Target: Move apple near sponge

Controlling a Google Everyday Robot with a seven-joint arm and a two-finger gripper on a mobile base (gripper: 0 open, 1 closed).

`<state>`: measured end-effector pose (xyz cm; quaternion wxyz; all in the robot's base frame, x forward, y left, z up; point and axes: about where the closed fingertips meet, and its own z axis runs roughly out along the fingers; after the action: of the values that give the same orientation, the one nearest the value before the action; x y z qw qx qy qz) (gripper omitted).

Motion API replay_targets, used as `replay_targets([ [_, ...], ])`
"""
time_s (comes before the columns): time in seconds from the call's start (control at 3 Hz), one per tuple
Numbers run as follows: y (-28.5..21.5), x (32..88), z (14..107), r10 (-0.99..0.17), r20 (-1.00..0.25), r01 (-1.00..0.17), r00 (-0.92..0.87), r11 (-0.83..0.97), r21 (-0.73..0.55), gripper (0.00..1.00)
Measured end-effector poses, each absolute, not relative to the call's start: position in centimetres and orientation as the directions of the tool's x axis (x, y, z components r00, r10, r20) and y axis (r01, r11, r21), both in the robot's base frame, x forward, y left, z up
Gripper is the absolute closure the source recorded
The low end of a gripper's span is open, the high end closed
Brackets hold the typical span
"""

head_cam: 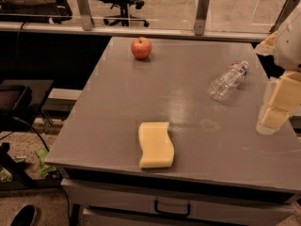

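Observation:
The red apple (141,47) stands upright near the far edge of the grey table (117,107), left of centre. The pale yellow sponge (155,144) lies flat near the table's front edge, far from the apple. My gripper (278,108) hangs at the right edge of the view, above the table's right side, with its pale yellow fingers (284,94) pointing down. It is well away from both the apple and the sponge and holds nothing that I can see.
A clear plastic bottle (228,80) lies on its side on the right part of the table, between the apple and my gripper. A glass barrier with metal posts (201,14) runs behind the table. A drawer handle (172,209) shows below the front edge.

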<state>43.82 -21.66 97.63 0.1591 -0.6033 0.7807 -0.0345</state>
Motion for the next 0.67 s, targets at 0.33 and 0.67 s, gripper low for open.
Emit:
replay_targets([
  [0.33, -21.7, 43.8, 97.6, -0.953, -0.207, -0.931, -0.221, 0.27, -0.246, 0.0],
  [0.67, -21.2, 46.0, 97.8, -0.947, -0.236, -0.926, -0.217, 0.276, -0.257, 0.0],
])
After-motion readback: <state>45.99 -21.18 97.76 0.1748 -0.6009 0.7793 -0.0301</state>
